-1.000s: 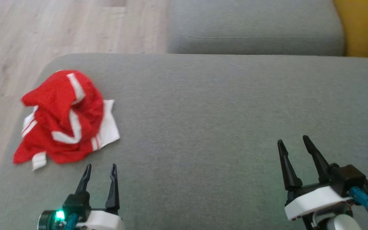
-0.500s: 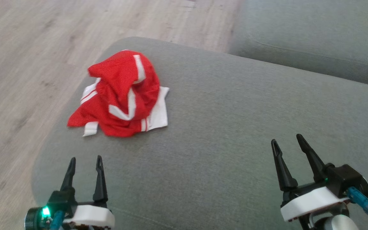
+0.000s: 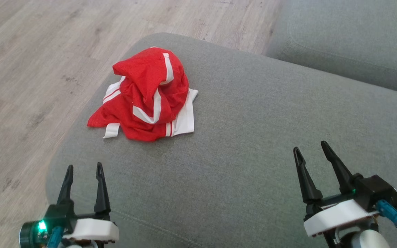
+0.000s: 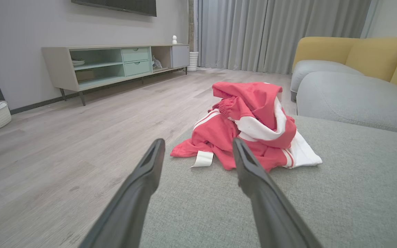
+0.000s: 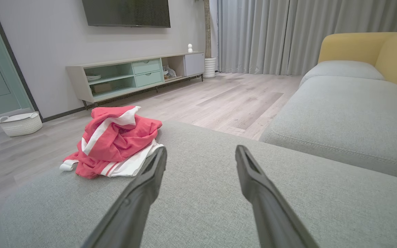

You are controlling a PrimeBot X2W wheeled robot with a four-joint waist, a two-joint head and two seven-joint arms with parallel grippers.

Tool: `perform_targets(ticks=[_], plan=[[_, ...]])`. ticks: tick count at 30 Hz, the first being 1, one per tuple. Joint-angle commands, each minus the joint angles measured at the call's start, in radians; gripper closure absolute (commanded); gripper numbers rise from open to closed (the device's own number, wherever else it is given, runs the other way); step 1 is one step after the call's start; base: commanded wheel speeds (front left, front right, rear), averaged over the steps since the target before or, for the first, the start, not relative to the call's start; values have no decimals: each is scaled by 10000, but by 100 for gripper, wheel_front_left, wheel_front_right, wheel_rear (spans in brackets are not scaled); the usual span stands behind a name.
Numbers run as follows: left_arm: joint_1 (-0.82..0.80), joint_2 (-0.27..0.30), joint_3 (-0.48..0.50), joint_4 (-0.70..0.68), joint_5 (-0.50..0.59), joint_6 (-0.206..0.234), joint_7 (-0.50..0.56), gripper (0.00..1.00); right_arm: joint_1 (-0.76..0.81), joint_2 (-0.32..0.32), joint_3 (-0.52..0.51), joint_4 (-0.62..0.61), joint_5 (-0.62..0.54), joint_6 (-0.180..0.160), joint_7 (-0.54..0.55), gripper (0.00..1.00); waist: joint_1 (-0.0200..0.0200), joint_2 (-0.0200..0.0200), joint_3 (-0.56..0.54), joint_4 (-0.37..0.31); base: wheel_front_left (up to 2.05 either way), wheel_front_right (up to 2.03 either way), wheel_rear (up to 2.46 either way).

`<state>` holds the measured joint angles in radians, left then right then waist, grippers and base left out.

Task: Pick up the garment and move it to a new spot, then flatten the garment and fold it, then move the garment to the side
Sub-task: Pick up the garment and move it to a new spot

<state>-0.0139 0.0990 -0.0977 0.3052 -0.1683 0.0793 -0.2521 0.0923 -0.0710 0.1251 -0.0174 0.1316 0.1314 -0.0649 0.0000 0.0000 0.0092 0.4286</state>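
A red garment (image 3: 148,96) with white stripes lies crumpled in a heap near the far left corner of the grey cushion (image 3: 246,144). The left wrist view has the garment (image 4: 250,124) just beyond my left fingers. In the right wrist view the garment (image 5: 115,143) lies ahead to the left. My left gripper (image 3: 84,169) hovers open and empty over the cushion's near left edge, short of the heap. My right gripper (image 3: 310,148) is open and empty at the lower right, far from the garment.
Wooden floor (image 3: 29,69) lies left of the cushion and beyond it. A second grey cushion (image 3: 350,41) sits at the back right, with a yellow backrest (image 4: 350,51). A low TV cabinet (image 5: 133,74) and a white basket (image 5: 19,124) stand by the far wall.
The whole head view has swung left, so the camera has moved; the garment now sits nearer the picture's middle. Both grippers keep the same open pose. The garment lies as before.
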Motion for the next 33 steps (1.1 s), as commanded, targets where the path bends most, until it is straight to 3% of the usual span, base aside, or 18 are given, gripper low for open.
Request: perform_targets(ticks=[1, 7, 12, 21, 30, 31, 32, 33], plan=[[-544, 17, 327, -312, 134, -6, -97, 0, -502, -160, 215, -428, -4, -7, 27, 0, 0, 0, 149, -83, 0, 0, 0], [-2066, -46, 285, 240, -234, -499, -59, 0, -852, -459, 193, -813, -57, -7, 222, 0, 0, 0, 979, -459, 0, 0, 0], [-3679, 17, 190, 859, -480, -887, 569, 0, -1159, -783, 217, -1144, -16, -7, 426, 0, 0, 0, 1761, -809, 0, 0, 0], [-7020, 445, -160, 3230, -1104, -1728, 3703, 0, -1648, -1533, 97, -1742, 201, -7, 703, 0, 0, 0, 3288, -1355, 0, 0, 0], [-8471, 563, -242, 5794, -1567, -1875, 5456, 1, -1982, -1763, 104, -1689, 372, -7, 614, 0, 0, 0, 3747, -1702, 0, 0, 0], [-8558, 572, -235, 5946, -1585, -1872, 5425, 44, -1998, -1765, 111, -1662, 384, -7, 598, 0, 0, 0, 3743, -1727, 0, 0, 0], [-8620, 610, -248, 6087, -1564, -1849, 5359, 100, -2018, -1766, 122, -1630, 400, -7, 579, 0, 0, 0, 3721, -1759, 0, 0, 0], [-8667, 642, -216, 6171, -1570, -1808, 5173, 100, -2035, -1759, 118, -1596, 412, -7, 556, 0, 0, 0, 3691, -1784, 0, 0, 0]])
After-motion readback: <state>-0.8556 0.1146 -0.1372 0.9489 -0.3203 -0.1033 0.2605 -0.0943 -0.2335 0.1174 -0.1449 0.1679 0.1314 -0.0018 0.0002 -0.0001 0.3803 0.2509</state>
